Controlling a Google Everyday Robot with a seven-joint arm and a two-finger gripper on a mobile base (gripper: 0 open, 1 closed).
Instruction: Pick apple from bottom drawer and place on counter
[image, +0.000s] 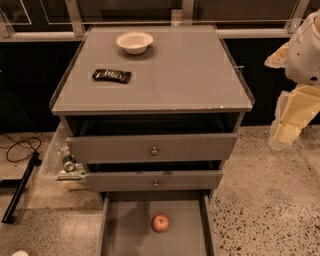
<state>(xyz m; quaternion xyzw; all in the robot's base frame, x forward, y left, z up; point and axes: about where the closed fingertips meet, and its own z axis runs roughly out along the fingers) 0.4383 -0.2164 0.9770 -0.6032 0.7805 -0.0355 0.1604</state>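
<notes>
**Apple in open bottom drawer; gripper high and off to the right**

Nearest item: the bottom drawer (125, 227) is pulled out toward the camera, with its floor exposed. The apple (160, 223) rests on that floor, near the middle of the drawer's width and clear of both side walls. It is round, so it has no long axis to line up with. Nothing else is visible in the drawer.

Above it, the two upper drawers (154, 148) are partly out. The lower one overhangs the rear of the bottom drawer, but the apple lies forward of that overhang and looks open from above.

To the right of the cabinet, higher than the countertop, hangs the gripper (289, 131), outside the cabinet's right edge and over the speckled floor. The jaws are wide open. They hold nothing visible.

Governing relation: the apple lies well apart from the gripper, below it and toward the left of the view. In my judgement, the coming move calls for travel leftward over the drawer opening, then descent between the side walls, staying forward of the overhanging drawer fronts.

Farther back, the counter (190, 75) carries a dark wrapped bar (112, 75) on its left side and a white bowl (134, 41) near its rear edge. The centre and right are bare and would suit the placement.
</notes>
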